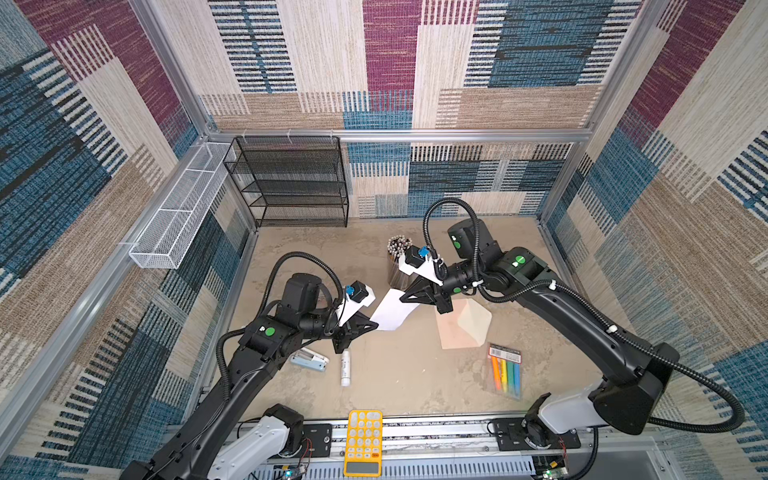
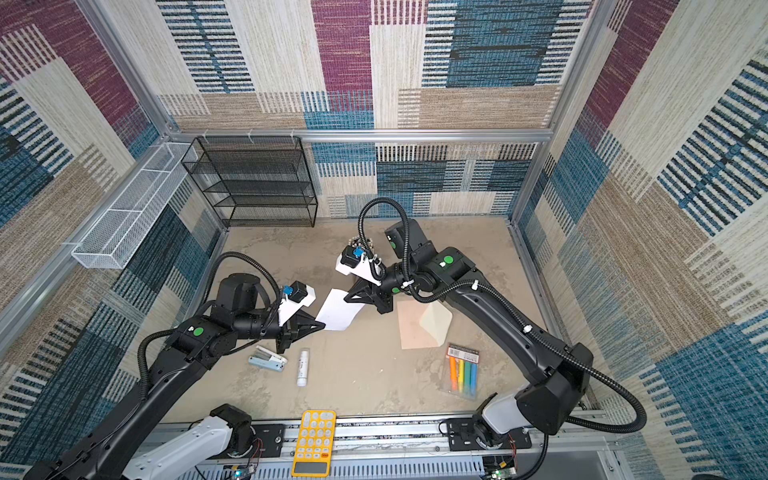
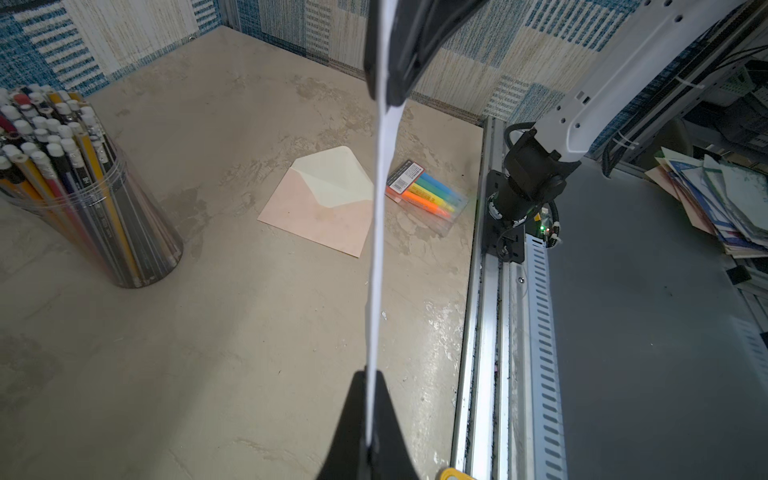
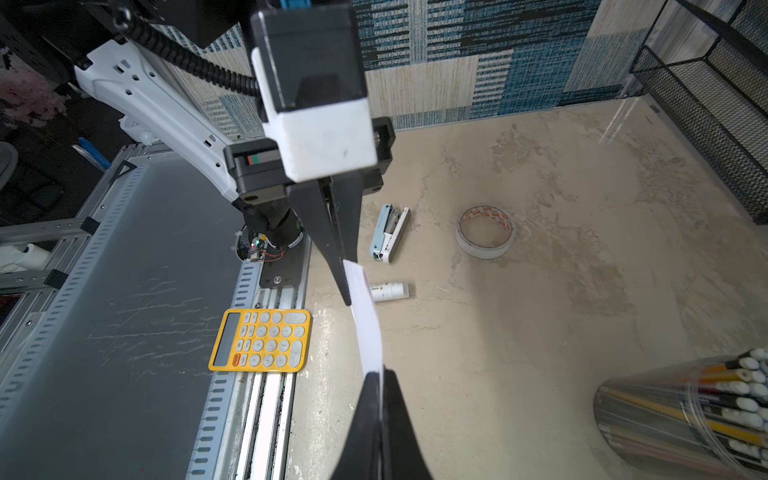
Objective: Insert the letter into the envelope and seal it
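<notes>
Both arms reach toward the middle with fingers roughly level; the left hand (image 1: 375, 326) is clenched on one edge of the letter (image 1: 390, 313) and the right hand (image 1: 402, 296) is clenched on the opposite edge; the sheet hangs between them above the counter (image 1: 395, 374); the envelope (image 1: 459, 330) lies flat just beside, flap open; both wrist views show the letter nearly edge-on, so crease and sketch cannot be made out; the right hand covers one envelope corner in both top views.
</notes>
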